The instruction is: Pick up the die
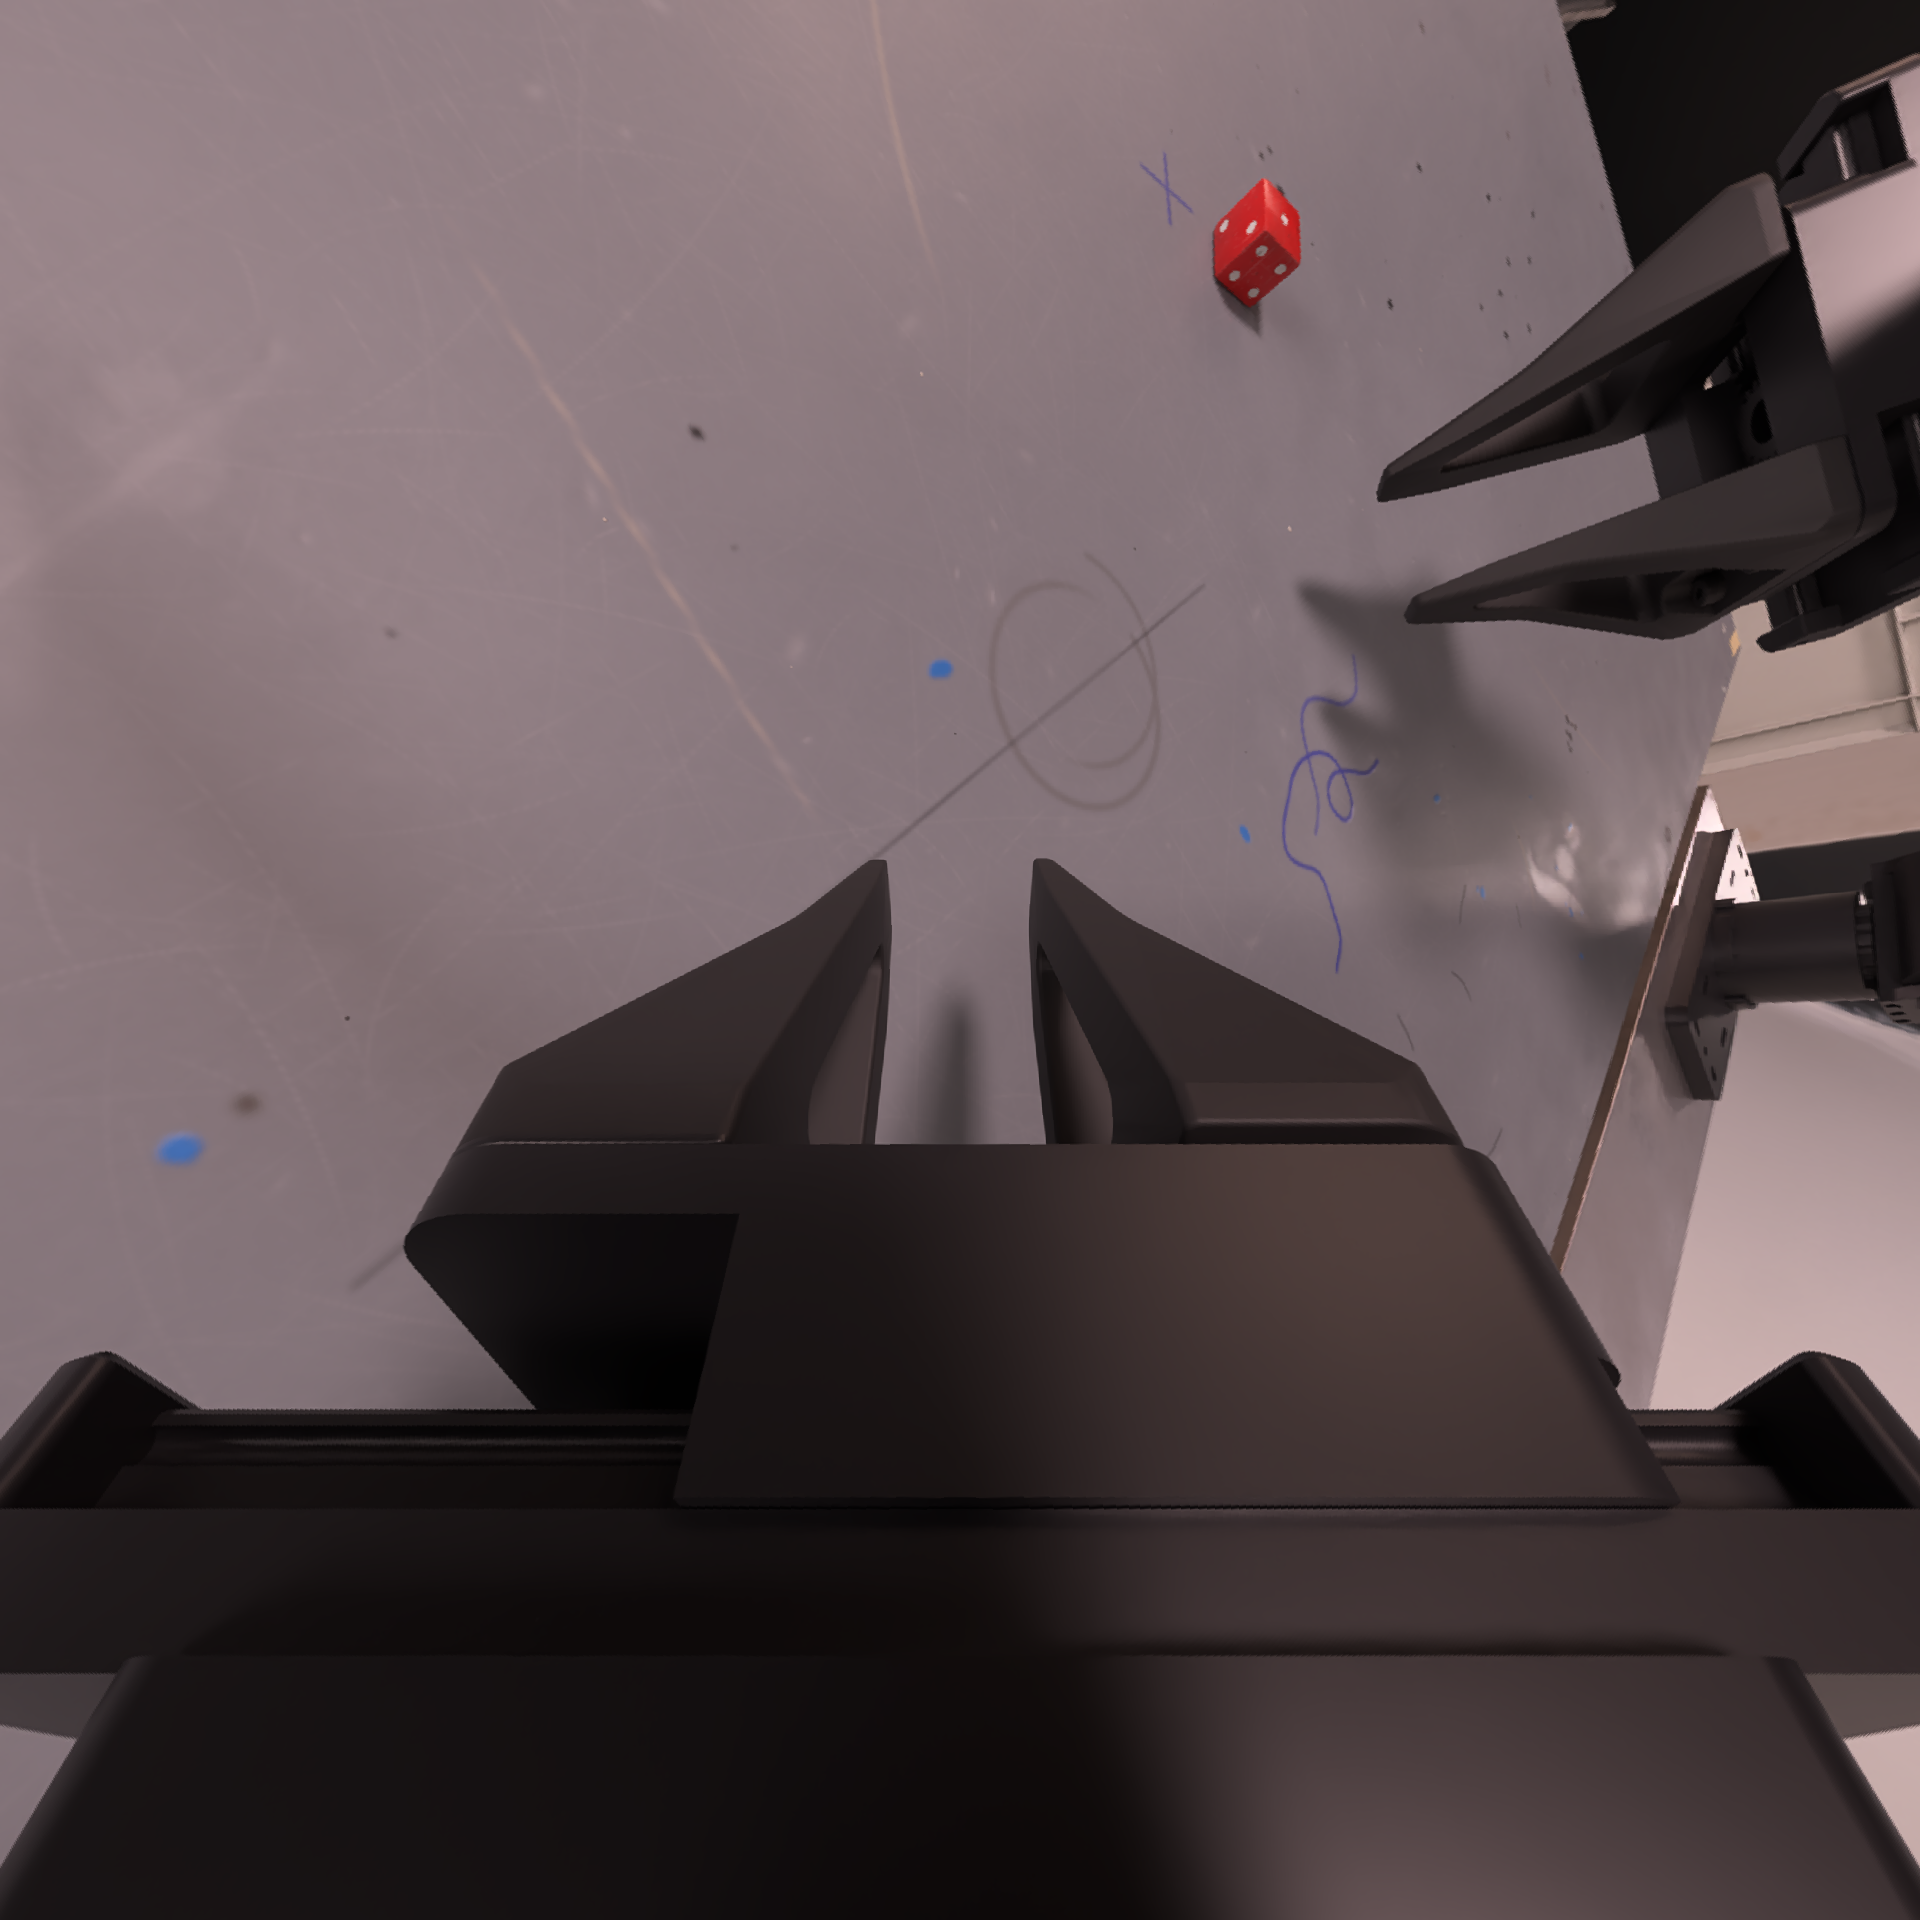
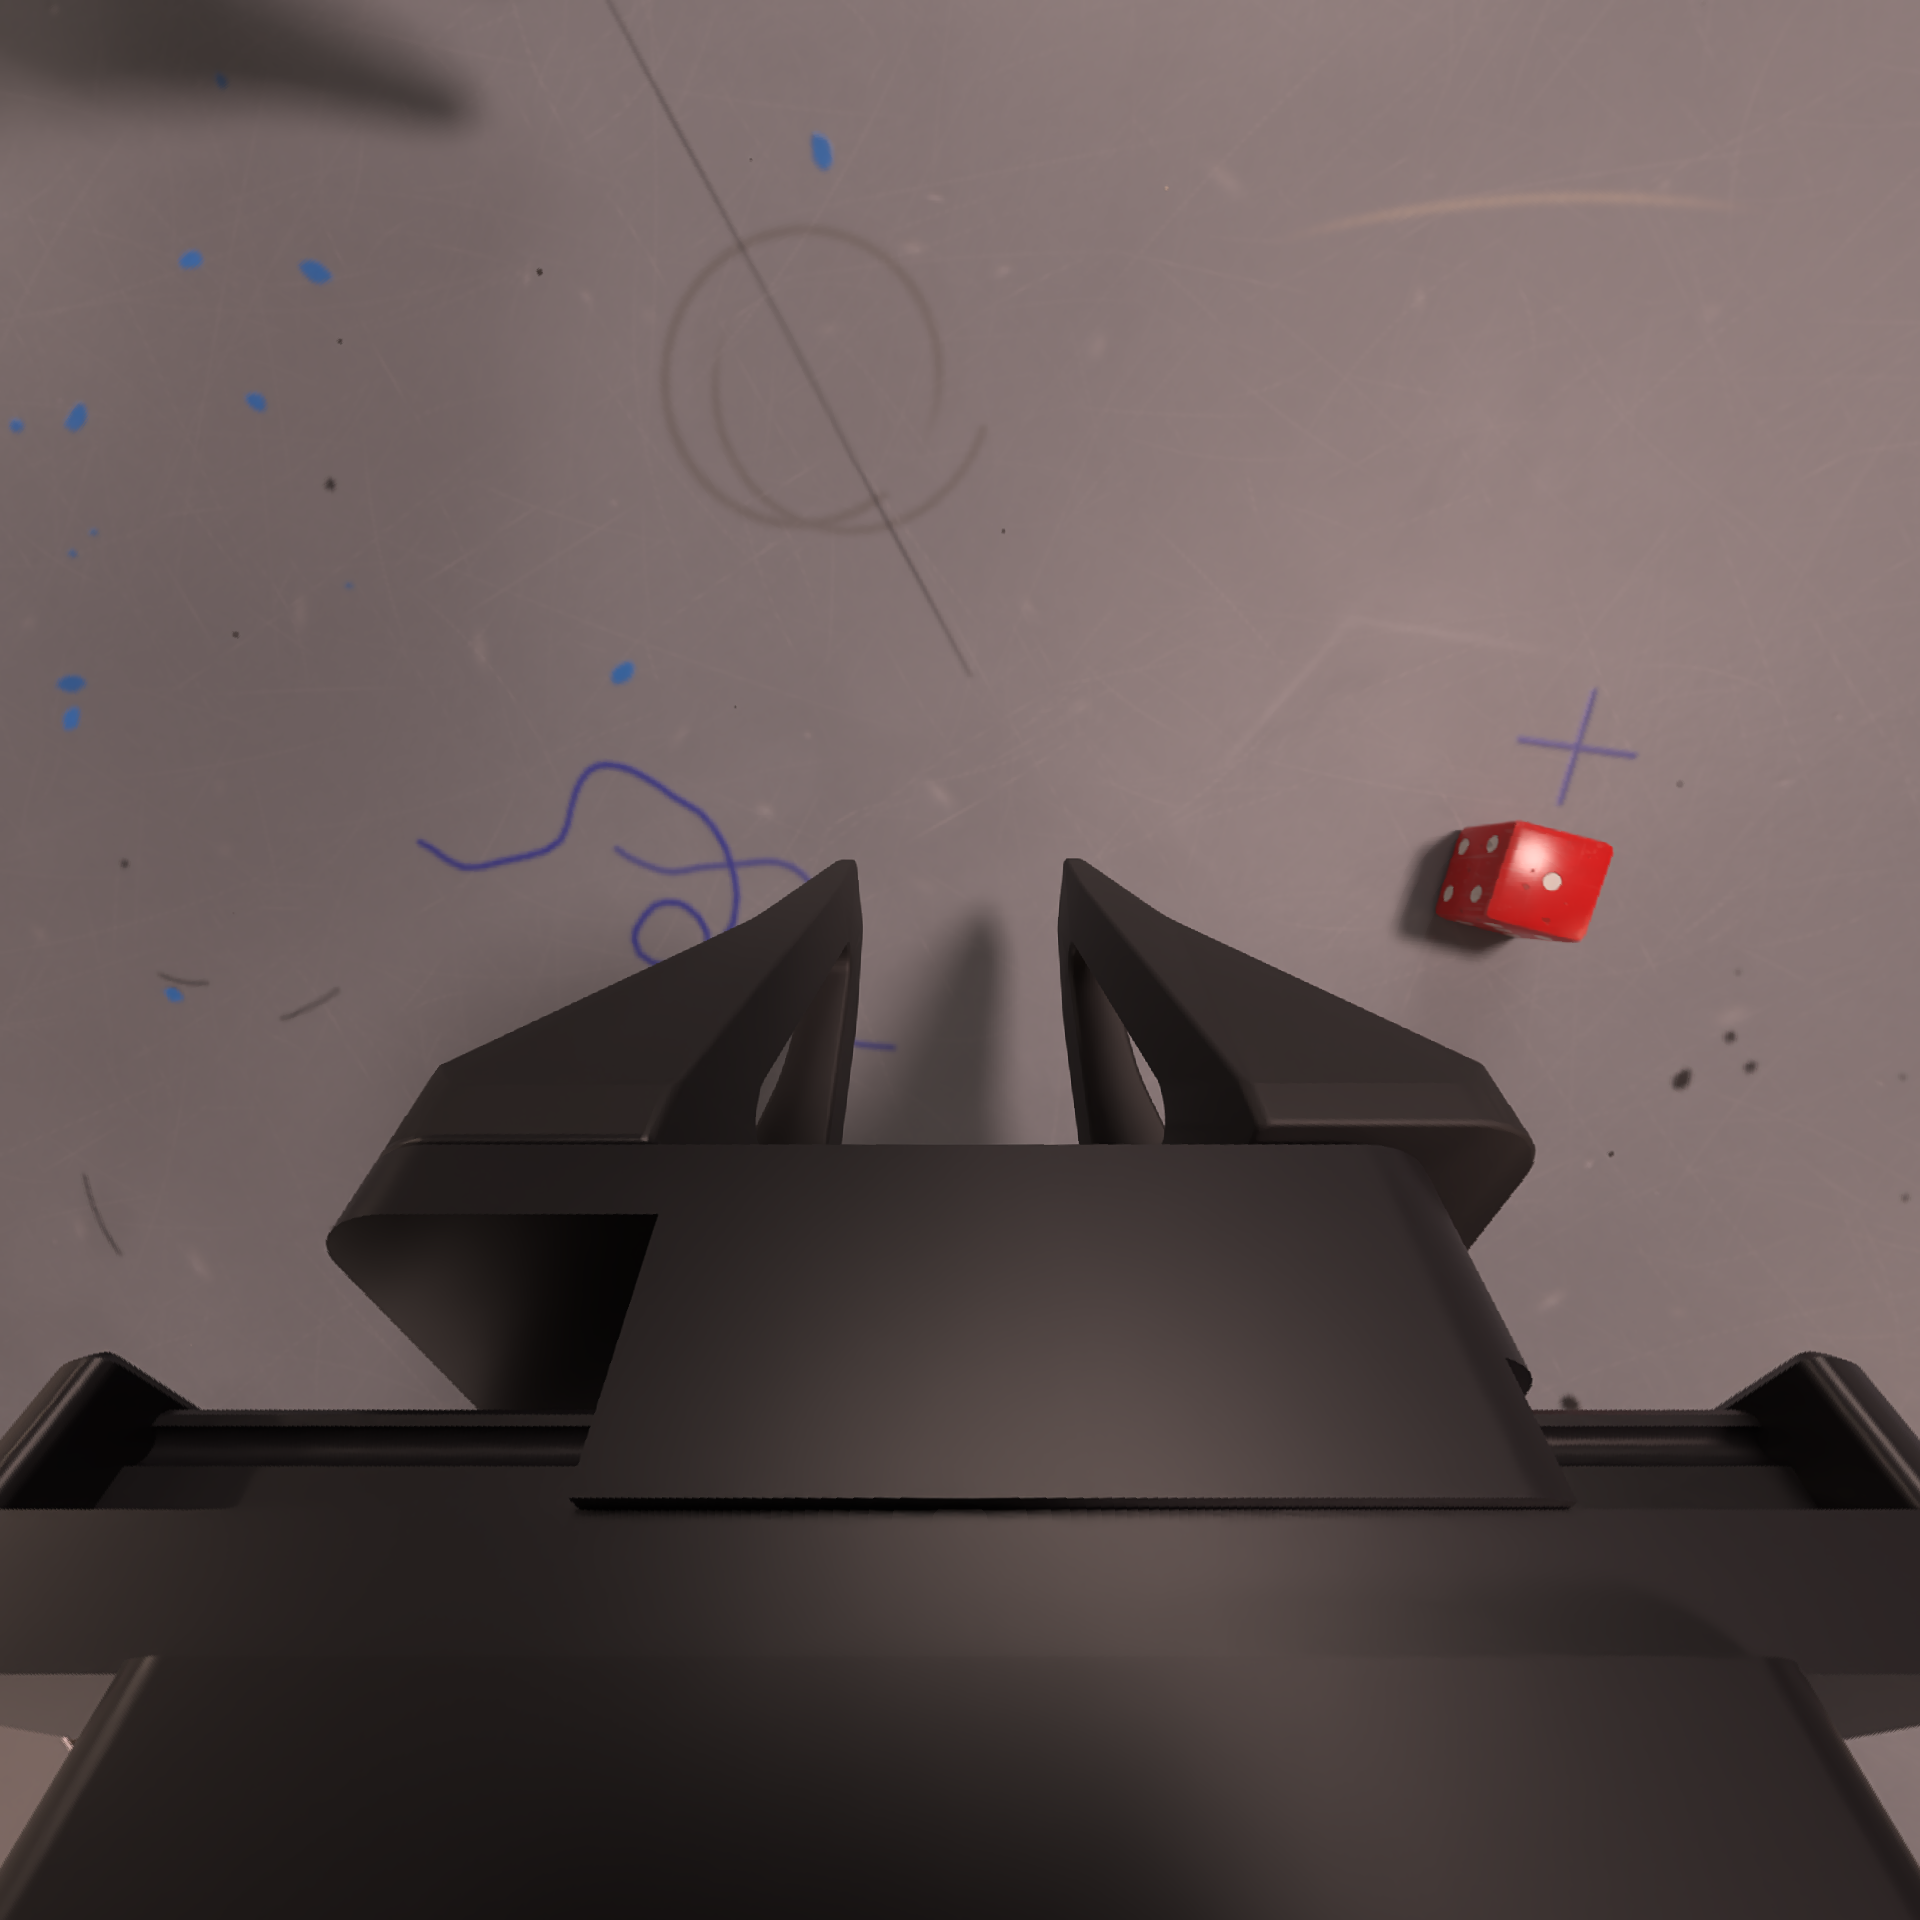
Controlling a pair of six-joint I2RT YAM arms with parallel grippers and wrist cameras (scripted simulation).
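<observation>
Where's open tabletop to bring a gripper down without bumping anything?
Most of the table is bare. The widest free patch runs from the pencil circles left to the blue flecks. Crowding is only at the red die beside the blue cross, with the right gripper close by; the left gripper hangs over bare surface.

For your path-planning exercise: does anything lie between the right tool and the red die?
Nothing visible does. The die sits alone on the table, ahead-right of the open right tool; only drawn marks lie between.
</observation>
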